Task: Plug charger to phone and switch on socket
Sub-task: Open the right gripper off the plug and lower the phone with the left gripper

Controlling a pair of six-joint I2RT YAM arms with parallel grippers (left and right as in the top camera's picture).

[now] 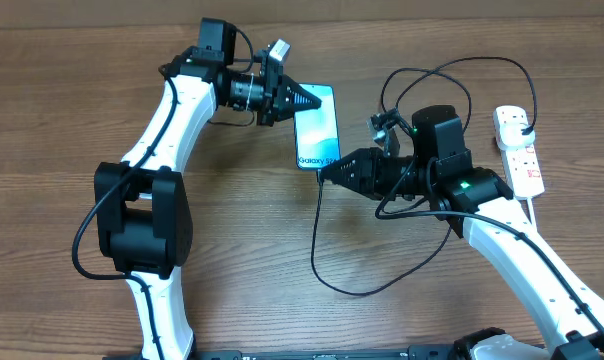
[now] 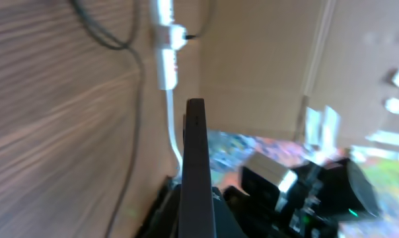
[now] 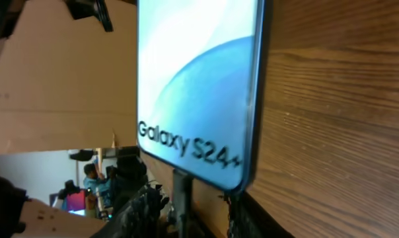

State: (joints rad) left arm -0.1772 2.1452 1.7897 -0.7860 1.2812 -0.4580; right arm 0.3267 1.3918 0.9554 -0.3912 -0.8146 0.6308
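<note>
Blue-screened phone (image 1: 319, 130) clamped at far end in left pincer (image 1: 317, 100) — right pincer (image 1: 324, 172) at near end, opening unclear.

A brown wood-grain table (image 1: 62, 80) fills the overhead view. A plain beige board (image 2: 252, 66) stands upright along its far edge. From the right wrist, past the board's lower edge, a bright room (image 3: 47, 172) shows, blurred, with a figure in blue (image 3: 90, 180). Lighting is even and soft.

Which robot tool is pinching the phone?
The left tool, shut on the phone at its plain end. The right tool sits at the end with the writing, by the black cable.
</note>
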